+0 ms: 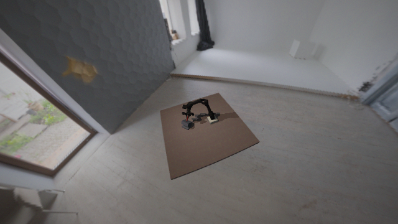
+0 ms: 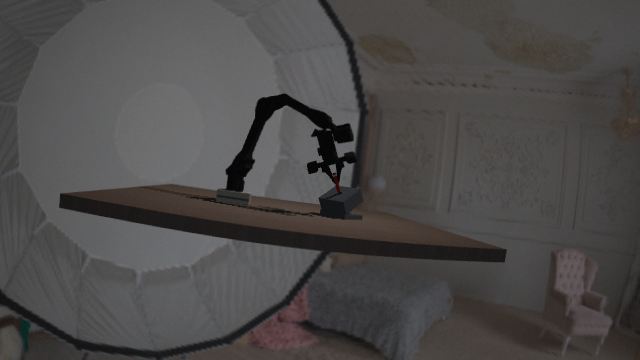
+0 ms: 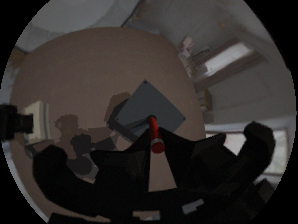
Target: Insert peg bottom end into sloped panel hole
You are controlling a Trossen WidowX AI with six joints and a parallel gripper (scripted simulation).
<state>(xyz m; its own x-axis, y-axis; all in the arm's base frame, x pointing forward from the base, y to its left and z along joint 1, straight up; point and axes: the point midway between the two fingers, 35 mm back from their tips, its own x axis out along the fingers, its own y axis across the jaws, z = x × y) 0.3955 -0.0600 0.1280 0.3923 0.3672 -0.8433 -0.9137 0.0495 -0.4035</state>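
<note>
My claw (image 1: pixel 187 116) (image 2: pixel 337 179) (image 3: pixel 153 129) is clenched around a slim red peg (image 1: pixel 187 119) (image 2: pixel 337 184) (image 3: pixel 158 145), seen from above, from the side and from my wrist. The peg leans slightly, its lower end at the hole in the sloping top of a dark grey block (image 1: pixel 187 124) (image 2: pixel 340 204) (image 3: pixel 162 107). How far its tip has gone in, I cannot tell; much of its red length shows above the block's face.

The block sits on a flat brown desk (image 1: pixel 211 146) (image 2: pixel 280 235) (image 3: pixel 100 60). Seen from above, it is nearer the desk's left and upper edges than its lower edge, and well apart from the lower right corner. My black arm (image 1: pixel 206 101) (image 2: pixel 254 131) rises from a pale base (image 1: pixel 210 122) (image 2: pixel 233 198) (image 3: pixel 37 120), nearer the right edge, then arches over toward the left edge and points my claw down at the block. In my wrist view, the block's face looks like a diamond, with small dark dots at its corners, and the peg's round upper end faces me between my two dark fingers
</note>
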